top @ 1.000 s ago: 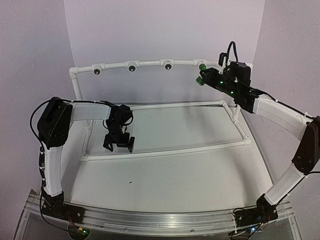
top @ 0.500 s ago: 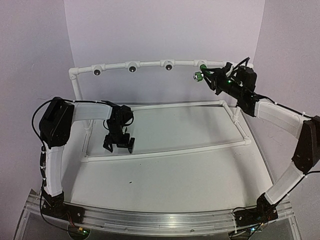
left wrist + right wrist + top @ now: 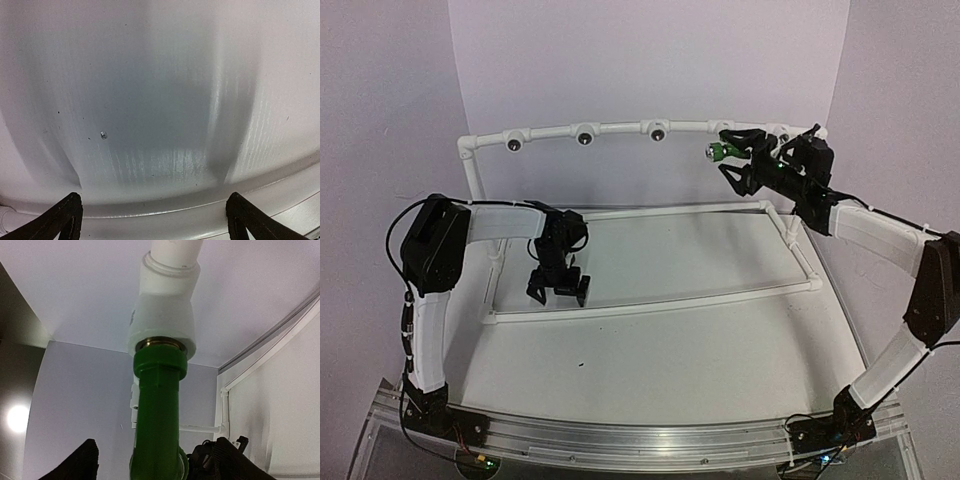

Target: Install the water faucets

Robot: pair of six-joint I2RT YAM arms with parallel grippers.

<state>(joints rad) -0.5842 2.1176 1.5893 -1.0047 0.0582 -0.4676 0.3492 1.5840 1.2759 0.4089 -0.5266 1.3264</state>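
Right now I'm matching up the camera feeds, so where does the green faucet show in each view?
Top external: the green faucet is upper right, at the fourth fitting from the left on the raised white pipe rail.
Left wrist: not in it.
Right wrist: the green faucet is bottom centre, running up into a white fitting.
Shared landmark: the white pipe rail, also at the top edge of the right wrist view.
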